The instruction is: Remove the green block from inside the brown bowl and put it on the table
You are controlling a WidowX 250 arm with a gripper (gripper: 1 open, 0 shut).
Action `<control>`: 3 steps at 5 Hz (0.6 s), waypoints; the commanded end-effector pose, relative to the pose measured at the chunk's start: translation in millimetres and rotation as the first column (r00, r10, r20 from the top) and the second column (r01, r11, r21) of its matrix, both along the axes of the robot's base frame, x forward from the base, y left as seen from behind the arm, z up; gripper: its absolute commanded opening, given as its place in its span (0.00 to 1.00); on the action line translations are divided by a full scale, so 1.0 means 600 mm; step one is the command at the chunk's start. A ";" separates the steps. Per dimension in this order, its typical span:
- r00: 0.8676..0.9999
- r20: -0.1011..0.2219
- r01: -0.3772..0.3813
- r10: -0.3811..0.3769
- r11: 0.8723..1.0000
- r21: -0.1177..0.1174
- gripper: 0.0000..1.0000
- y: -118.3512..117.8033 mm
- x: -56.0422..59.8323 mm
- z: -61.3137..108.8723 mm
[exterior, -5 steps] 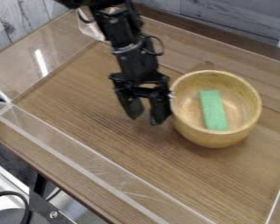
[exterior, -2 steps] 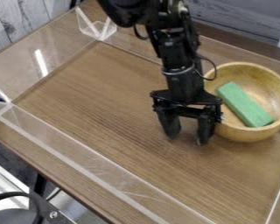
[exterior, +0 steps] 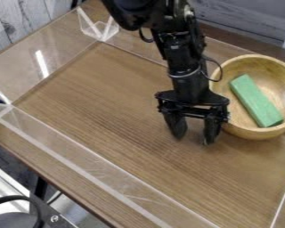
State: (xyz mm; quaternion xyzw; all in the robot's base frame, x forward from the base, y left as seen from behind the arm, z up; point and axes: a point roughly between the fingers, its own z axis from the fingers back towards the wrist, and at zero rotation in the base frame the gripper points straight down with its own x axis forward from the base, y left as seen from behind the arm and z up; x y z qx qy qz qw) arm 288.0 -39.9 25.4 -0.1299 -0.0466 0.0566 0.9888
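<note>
Block [exterior: 256, 98] inside the bowl [exterior: 234, 131], at the far right of the view. From the left edge inward: low clear acrylic walls [exterior: 26, 123] along the near and left borders of the table [exterior: 97, 98], catching white glare near the left corner and at the far corner. Brown wood grain running bare across the left and middle of the tabletop. Right of centre, black arm [exterior: 175, 44] descending from the top edge, ending in the gripper [exterior: 195, 132], pointed steeply down at the wood. Jaws spread wide, nothing between them, dark fingers [exterior: 177, 125] hanging just over the surface; contact with the wood impossible to judge. Right finger just beside the bowl's outer wall, possibly touching it, not over the rim. Further right, bowl round, light tan, thick-walled, smooth-rimmed, partly cut off by the right edge. Bright green, flat and rectangular, block lying diagonally across the bowl's floor, upper end leaning toward the far inner wall, lower end toward the near right. Block well clear of the fingers, untouched, not yet on the table. Beyond the far wall, grey and white planking, blurred.
</note>
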 end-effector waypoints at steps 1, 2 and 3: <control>0.997 0.072 -0.024 0.023 1.000 0.018 1.00 0.008 0.022 0.022; 0.995 0.078 -0.054 0.053 0.998 0.008 1.00 0.002 0.036 0.027; 0.993 0.084 -0.085 0.085 0.996 -0.003 1.00 -0.003 0.051 0.031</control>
